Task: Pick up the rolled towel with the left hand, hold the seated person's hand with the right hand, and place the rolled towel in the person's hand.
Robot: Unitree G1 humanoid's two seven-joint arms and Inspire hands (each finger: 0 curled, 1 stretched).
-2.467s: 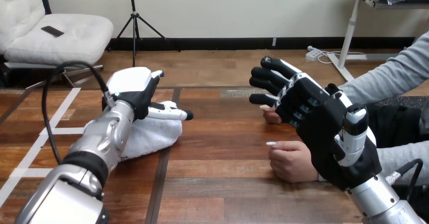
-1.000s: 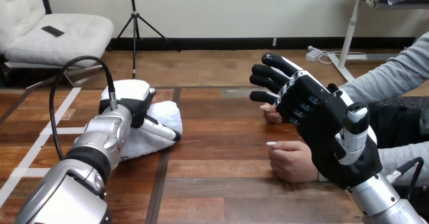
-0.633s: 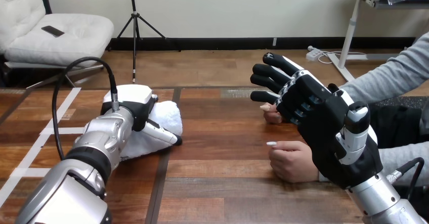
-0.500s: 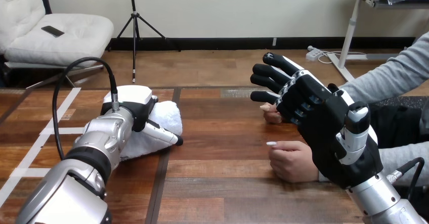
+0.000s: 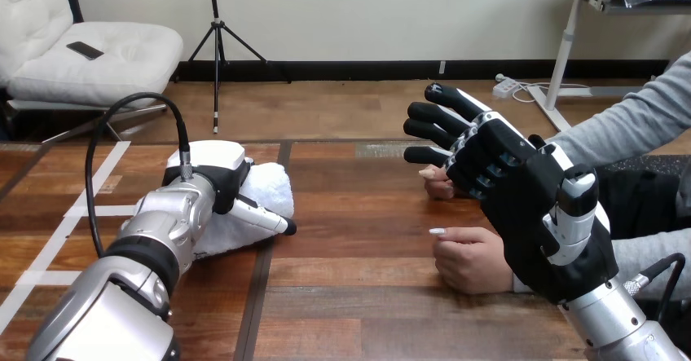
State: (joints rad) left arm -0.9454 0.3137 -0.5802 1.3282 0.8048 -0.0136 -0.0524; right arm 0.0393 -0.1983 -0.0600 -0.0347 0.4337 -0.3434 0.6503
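Rolled towel [image 5: 274, 185] partly hidden under left hand [image 5: 209, 160].

The head view looks forward and down across the wooden table [image 5: 367, 296] from its near edge, close in, with the left arm [image 5: 155, 243] entering bottom-left and the right arm [image 5: 623, 328] bottom-right.

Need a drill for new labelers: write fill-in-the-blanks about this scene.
1. The left hand sits on the towel, which lies on the ____.
2. The right hand, fingers straight, holds ____.
3. The person's hands rest at the view's ____ side.
Missing: table; nothing; right.
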